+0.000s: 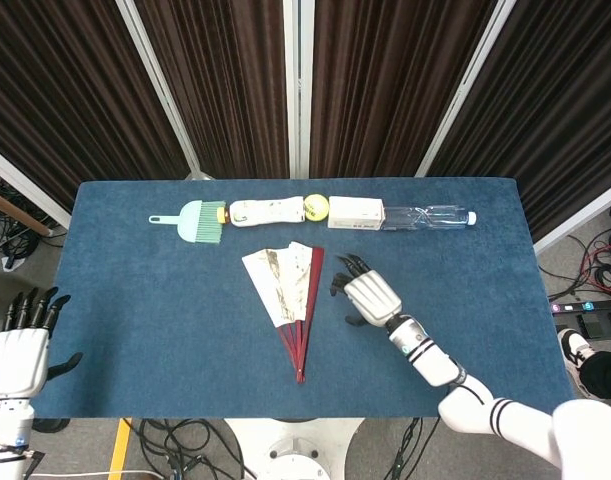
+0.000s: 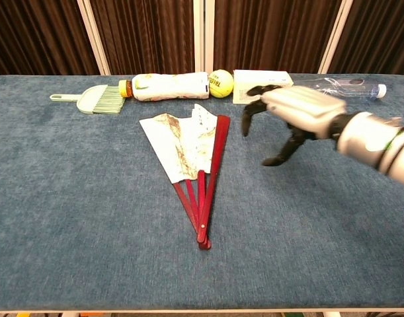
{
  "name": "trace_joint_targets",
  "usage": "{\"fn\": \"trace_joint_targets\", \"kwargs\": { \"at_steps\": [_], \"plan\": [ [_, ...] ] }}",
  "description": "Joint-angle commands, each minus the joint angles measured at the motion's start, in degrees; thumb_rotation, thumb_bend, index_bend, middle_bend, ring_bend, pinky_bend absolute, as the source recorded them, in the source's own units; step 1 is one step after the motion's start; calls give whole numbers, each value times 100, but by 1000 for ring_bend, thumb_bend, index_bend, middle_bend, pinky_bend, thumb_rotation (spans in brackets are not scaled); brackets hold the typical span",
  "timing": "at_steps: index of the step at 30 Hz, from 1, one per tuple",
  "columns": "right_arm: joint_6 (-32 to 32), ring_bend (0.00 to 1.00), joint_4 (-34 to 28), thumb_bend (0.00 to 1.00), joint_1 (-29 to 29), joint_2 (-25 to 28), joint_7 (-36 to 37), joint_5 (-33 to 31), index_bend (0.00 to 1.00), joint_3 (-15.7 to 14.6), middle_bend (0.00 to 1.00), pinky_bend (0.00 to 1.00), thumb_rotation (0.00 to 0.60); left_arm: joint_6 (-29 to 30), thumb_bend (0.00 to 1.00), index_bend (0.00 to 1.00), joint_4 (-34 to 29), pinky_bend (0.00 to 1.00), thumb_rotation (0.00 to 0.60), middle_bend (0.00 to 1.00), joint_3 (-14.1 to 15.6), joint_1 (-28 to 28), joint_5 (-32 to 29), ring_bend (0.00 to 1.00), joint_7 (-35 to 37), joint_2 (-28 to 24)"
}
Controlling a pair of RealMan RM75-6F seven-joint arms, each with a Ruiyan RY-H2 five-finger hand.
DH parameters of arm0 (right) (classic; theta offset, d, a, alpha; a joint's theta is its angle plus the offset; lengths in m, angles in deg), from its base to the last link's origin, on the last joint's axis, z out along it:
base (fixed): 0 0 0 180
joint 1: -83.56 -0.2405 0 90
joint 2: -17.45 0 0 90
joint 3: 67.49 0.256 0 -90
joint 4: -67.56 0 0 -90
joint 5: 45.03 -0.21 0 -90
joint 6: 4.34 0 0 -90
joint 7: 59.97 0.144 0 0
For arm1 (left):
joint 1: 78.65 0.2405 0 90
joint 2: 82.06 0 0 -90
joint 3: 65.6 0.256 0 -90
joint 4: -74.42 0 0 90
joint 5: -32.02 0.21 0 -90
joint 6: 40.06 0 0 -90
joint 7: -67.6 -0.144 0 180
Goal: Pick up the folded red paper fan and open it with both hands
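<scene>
The red paper fan (image 1: pixel 294 297) lies flat on the blue table (image 1: pixel 145 320) at its middle, already partly spread, with its pivot at the near end and its red ribs running away from the robot to the paper leaf at the far end. Its long axis thus runs near to far, tilted a little, and the rightmost red guard stick forms the edge facing the right hand (image 1: pixel 368 298). At the near left corner, off the table edge, the left hand (image 1: pixel 17 352) hangs with its fingers apart and nothing in them, well apart from the fan. The right hand is by far the nearer one: it hovers above the cloth just to the right of the fan's guard stick, palm down, fingers (image 2: pixel 251 113) spread and curved downward, thumb dropped below, holding nothing. In the chest view it (image 2: pixel 291 112) appears raised clear of the table, not touching the fan. So the fan lies to the left of the right hand, and a short leftward and downward reach would likely bring the fingers onto the guard. Along the far edge stand a green brush (image 1: pixel 192 220), a lying white bottle (image 1: pixel 264 212), a yellow ball (image 1: pixel 316 207), a white box (image 1: pixel 355 212) and a clear bottle (image 1: pixel 430 216) in a row.
</scene>
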Motion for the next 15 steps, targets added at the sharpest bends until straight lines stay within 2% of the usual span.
{"fn": "trace_joint_targets", "kwargs": {
  "at_steps": [1, 6, 15],
  "plan": [
    [-191, 0, 852, 26, -324, -712, 212, 34, 434, -27, 339, 0, 600, -4, 0, 184, -4, 31, 600, 104, -1, 1, -13, 0, 0, 2],
    [-437, 0, 1635, 26, -462, -1271, 541, 97, 434, -135, 338, 0, 600, 13, 0, 184, 19, 31, 600, 104, 10, 17, -15, 0, 25, 22],
    [-563, 0, 2502, 38, -671, -1815, 849, 179, 434, -360, 335, 0, 600, -29, 0, 184, 102, 31, 600, 103, -3, -5, -39, 0, 123, 58]
  ]
}}
